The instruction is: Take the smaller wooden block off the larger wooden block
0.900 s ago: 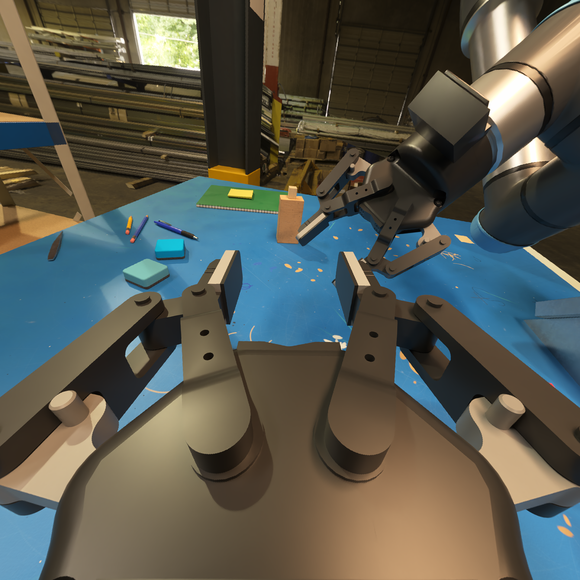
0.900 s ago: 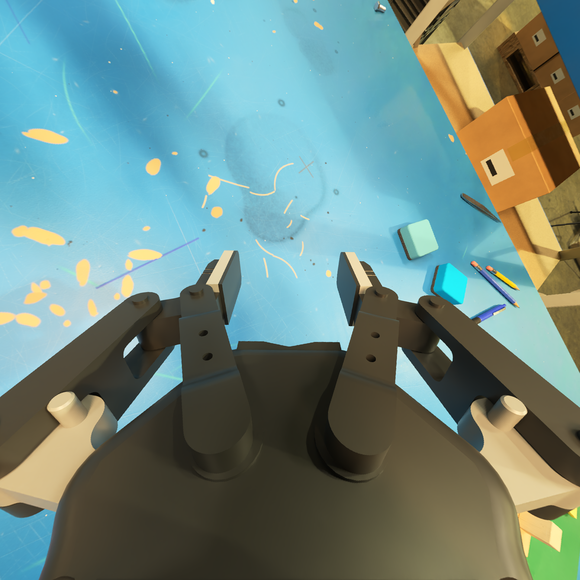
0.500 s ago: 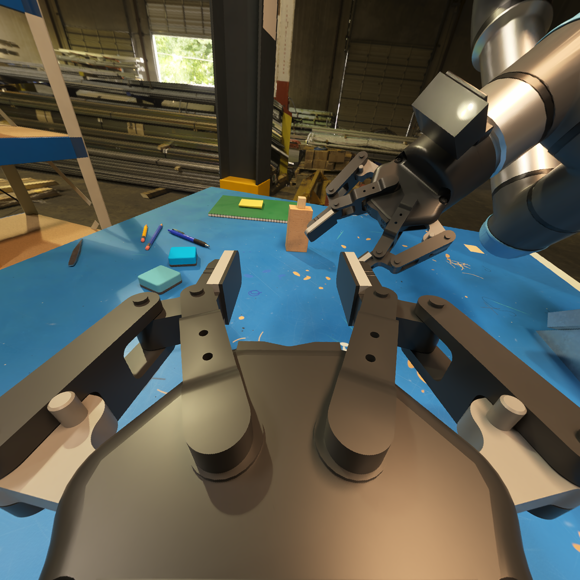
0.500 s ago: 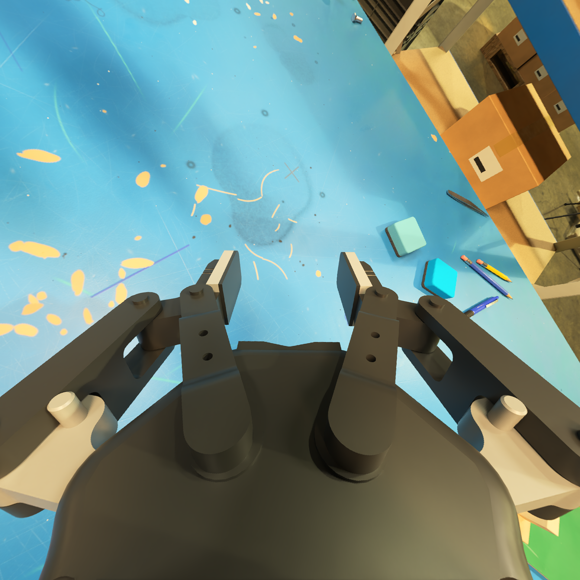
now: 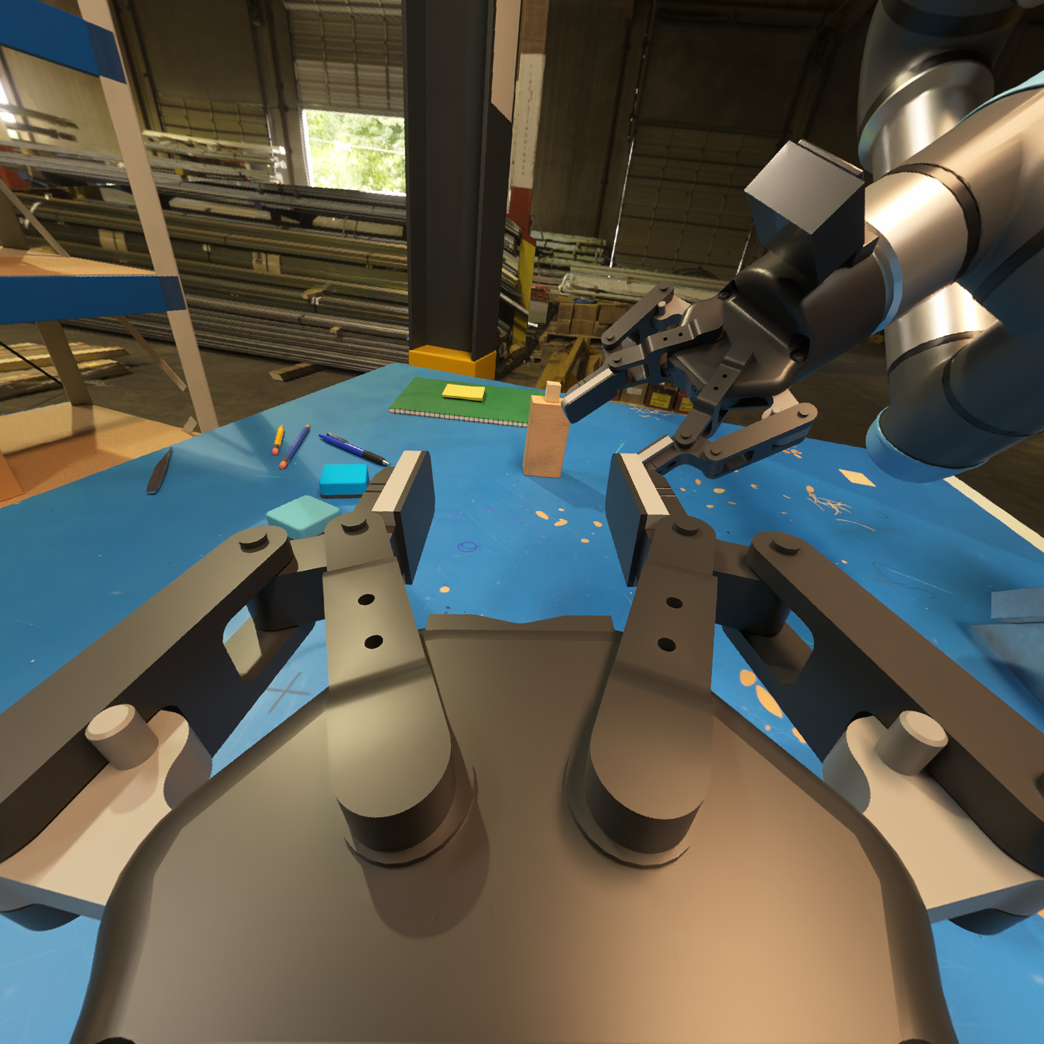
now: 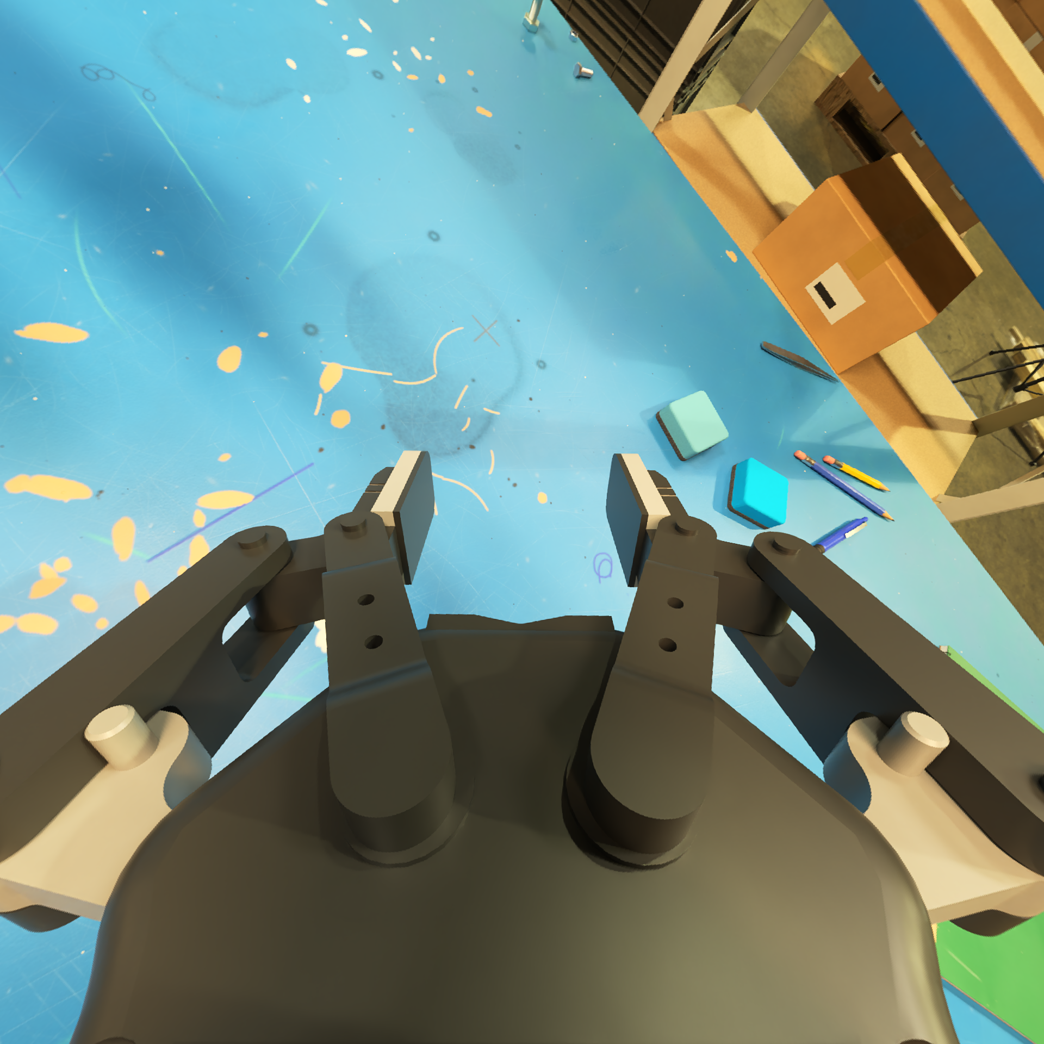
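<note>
In the left wrist view a tall larger wooden block stands upright on the blue table. A small wooden block sits on its top. My left gripper is open and empty, well short of the blocks. My right gripper shows in that view just right of the blocks, open, with its upper fingertip close beside the small block. In the right wrist view the right gripper is open and empty over bare table; the blocks are out of that view.
A green notebook with a yellow pad lies behind the blocks. Two erasers, pencils and a pen lie to the left. A cardboard box stands beyond the table's edge.
The left wrist view has pulled back and tilted up, so the blocks look farther off. My right gripper has risen beside the blocks, its upper finger now level with the small block. Both grippers stay open.
</note>
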You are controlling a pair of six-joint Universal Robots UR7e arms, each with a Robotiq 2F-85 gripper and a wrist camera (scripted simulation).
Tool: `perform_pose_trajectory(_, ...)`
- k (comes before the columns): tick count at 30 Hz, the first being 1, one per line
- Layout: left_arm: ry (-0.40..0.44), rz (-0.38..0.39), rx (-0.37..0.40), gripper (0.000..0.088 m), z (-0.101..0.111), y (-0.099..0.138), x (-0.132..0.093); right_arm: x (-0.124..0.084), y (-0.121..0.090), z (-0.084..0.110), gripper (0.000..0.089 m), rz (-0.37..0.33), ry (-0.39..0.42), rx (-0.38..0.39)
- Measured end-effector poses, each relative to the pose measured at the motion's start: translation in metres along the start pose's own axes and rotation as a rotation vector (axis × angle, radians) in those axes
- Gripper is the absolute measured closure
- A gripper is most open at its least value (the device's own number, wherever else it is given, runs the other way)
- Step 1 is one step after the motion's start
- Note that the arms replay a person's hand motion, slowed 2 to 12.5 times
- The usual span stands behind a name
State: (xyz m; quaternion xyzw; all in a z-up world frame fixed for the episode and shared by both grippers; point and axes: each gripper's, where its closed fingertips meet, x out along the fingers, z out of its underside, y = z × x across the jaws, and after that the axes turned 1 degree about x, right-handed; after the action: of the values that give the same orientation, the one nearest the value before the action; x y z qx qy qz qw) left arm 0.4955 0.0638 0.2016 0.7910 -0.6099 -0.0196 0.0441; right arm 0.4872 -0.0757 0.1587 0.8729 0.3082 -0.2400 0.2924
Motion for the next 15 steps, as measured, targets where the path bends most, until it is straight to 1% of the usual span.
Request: perform_pose_trajectory(15, 0.019, -0.018, -0.031, 0.0337, 0.002, -0.01, -0.004, -0.015, 0.022, -0.009, 0.0341, 0.04, 0.033, 0.048)
